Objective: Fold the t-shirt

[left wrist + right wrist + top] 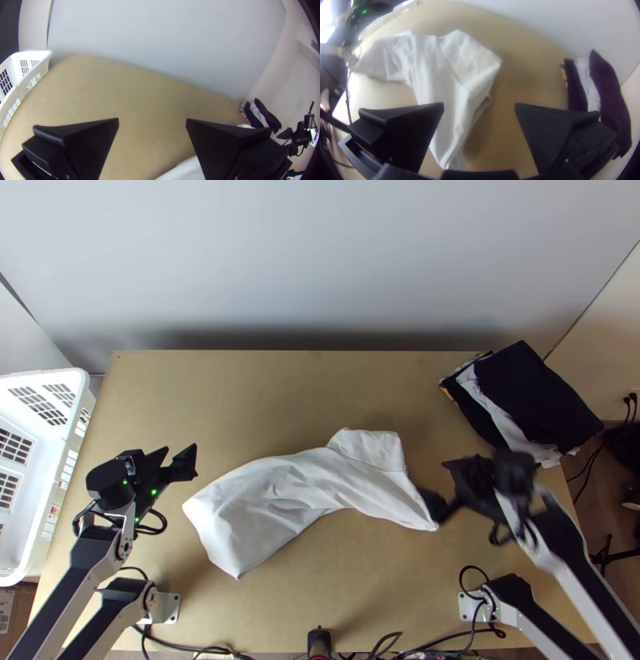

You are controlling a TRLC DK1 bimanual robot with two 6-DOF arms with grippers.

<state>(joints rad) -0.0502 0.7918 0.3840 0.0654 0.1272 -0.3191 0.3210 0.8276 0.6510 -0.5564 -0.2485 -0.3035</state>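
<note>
With the left gripper [152,119] and right gripper [479,104] beside the t-shirt [304,492], both with fingers apart, we probably needed to pinch its edges and draw them outward evenly.

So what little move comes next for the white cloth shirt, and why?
Maybe pinch the right end of the white cloth shirt with the black right gripper: its fingers are open beside that end, and the shirt lies creased, not flat.
</note>
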